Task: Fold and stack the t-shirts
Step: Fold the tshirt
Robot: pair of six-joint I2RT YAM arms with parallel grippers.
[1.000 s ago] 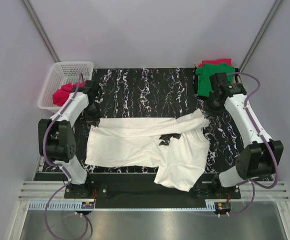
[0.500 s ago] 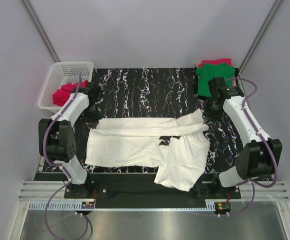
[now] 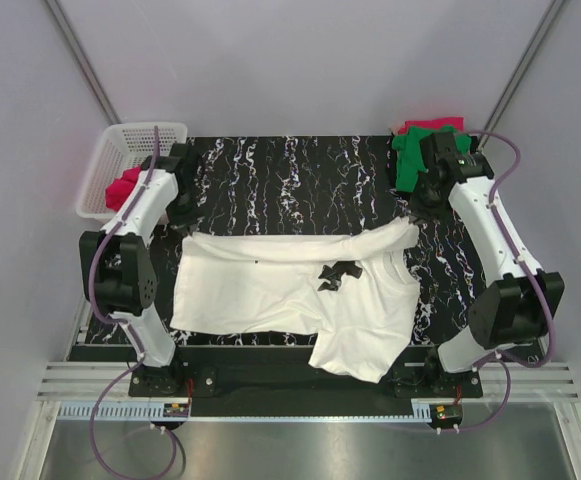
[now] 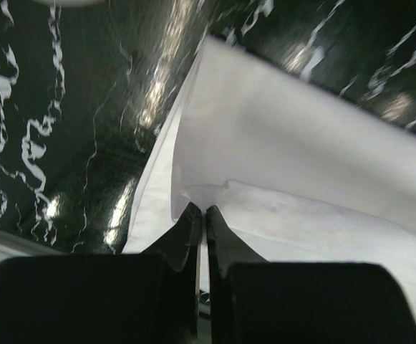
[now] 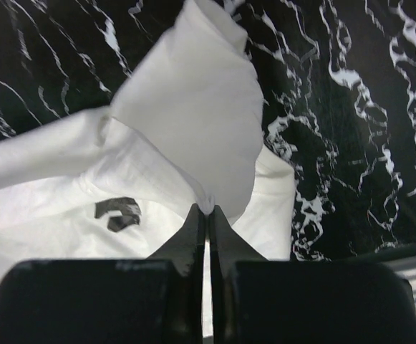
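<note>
The white t-shirt lies spread across the black marbled table, with a dark print near its middle. My left gripper is shut on the shirt's far left edge. In the left wrist view, the left gripper pinches a lifted fold of white cloth. My right gripper is shut on the far right corner, and in the right wrist view the right gripper holds bunched white fabric. The green t-shirt lies at the far right corner. The pinkish-red t-shirt sits in the basket.
A white mesh basket stands off the table's far left corner. A strip of red cloth shows behind the green shirt. The white shirt's lower part hangs over the table's near edge. Grey walls close in on three sides.
Both arms have drawn away from the bases toward the far side, pulling the shirt's folded upper edge with them. The white shirt now lies opened wider and flatter.
</note>
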